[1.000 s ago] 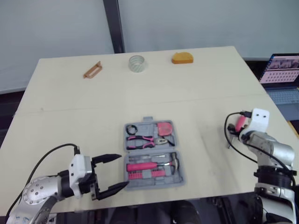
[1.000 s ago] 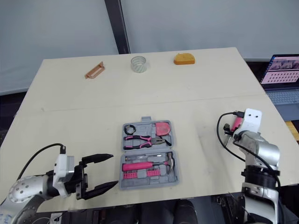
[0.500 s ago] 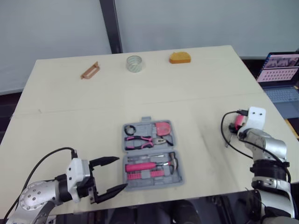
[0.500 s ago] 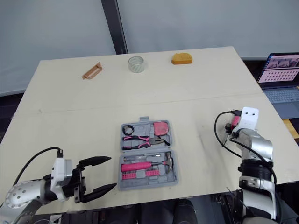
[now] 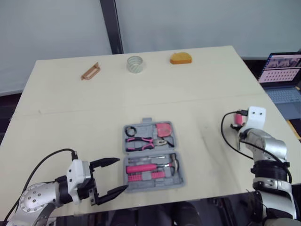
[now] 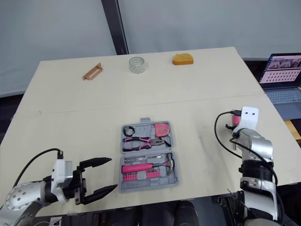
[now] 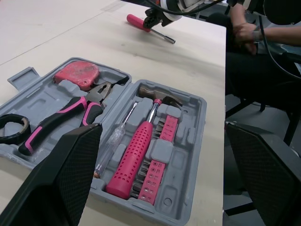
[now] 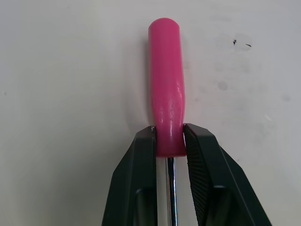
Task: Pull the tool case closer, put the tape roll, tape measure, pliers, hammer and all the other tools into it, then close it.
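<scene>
— Well, worst case from here?
— Dropping the screwdriver [image 8: 167, 70] on the way over. Pinched by the right gripper [image 8: 168, 136] just at the shaft end of the pink handle, jaws closed tight on it, at the right side of the table [image 5: 94, 108]. Could swivel or slip mid-carry, then miss its slot.
— And the left gripper [image 5: 121, 174]?
— Spread wide, holding nothing, just left of the tool case [image 5: 153, 155] at the near edge. Might shove the open case if swung in carelessly.
— Count?
— One case, near centre. Inside: one hammer [image 7: 141, 150], one pair of pliers [image 7: 66, 115], one tape measure [image 7: 75, 74], one black tape roll [image 7: 11, 125], one slim driver [image 7: 115, 136]. Far side: one clear tape roll [image 5: 135, 64], one orange piece [image 5: 181, 58], one brown clip [image 5: 91, 71]
</scene>
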### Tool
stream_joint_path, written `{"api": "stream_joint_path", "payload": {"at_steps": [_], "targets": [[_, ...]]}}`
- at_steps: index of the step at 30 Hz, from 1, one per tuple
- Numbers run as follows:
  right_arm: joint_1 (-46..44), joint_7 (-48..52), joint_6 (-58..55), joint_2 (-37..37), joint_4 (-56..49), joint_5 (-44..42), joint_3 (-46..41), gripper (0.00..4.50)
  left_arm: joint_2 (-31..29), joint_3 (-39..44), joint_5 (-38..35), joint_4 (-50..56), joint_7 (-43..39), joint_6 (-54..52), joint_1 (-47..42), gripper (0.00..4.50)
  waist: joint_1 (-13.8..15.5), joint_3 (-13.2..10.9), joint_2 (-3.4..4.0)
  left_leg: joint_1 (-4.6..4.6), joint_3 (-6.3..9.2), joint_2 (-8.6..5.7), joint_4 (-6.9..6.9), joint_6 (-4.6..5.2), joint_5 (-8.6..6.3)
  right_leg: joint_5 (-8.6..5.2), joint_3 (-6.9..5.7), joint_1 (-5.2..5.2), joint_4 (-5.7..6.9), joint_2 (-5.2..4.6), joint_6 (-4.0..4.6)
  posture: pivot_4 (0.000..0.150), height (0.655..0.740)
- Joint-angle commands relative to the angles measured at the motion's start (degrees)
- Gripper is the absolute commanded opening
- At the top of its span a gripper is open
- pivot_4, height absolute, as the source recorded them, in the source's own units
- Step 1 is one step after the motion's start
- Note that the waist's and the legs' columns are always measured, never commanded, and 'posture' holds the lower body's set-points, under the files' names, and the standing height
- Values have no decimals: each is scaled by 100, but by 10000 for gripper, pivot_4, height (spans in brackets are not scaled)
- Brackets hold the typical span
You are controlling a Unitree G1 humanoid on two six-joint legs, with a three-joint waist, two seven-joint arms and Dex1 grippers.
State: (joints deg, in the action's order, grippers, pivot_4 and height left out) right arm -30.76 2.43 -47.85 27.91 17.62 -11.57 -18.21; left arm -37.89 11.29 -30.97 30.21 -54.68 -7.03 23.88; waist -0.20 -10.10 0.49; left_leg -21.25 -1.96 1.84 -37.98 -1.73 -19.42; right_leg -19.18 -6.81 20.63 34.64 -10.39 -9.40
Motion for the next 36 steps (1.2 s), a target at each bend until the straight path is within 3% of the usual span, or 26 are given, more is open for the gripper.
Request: {"api": "stream_joint_path", "payload": {"at_steps": [1,13,21,29,36], "targets": [[110,397,-307,196,-716,-117,133,3646,60,87,41,-241,-95,192,32,45000,4,0,0,0,0,0,0,0,0,0,0,0,0,0,0,1500,7400],[542,3383,-1224,1890,-3524,-1093,2014,3646,68,191,52,-956,-324,392,-269,45000,13,-1,-5,-2,-3,1,-1,6,-4,0,1,3,-2,-1,0,1500,7400],[183,4518,-1360,2532,-4333,-1509,2770,3646,141,266,34,-1038,-266,380,-356,45000,20,-7,-18,-2,-3,0,-7,10,-7,1,1,0,-4,-2,-2,1500,7400],[-365,5304,-1513,2797,-4937,-1647,3675,3646,149,408,48,-909,-152,394,-172,45000,16,-9,-25,-2,-3,1,-8,9,-7,1,1,1,-4,-2,-2,1500,7400],[-1151,5308,-2112,2335,-5074,-1659,4672,3646,53,642,63,-840,-212,405,83,45000,10,-6,-41,-2,-2,1,-10,9,-8,2,0,1,-4,-2,-3,1500,7400]]}}
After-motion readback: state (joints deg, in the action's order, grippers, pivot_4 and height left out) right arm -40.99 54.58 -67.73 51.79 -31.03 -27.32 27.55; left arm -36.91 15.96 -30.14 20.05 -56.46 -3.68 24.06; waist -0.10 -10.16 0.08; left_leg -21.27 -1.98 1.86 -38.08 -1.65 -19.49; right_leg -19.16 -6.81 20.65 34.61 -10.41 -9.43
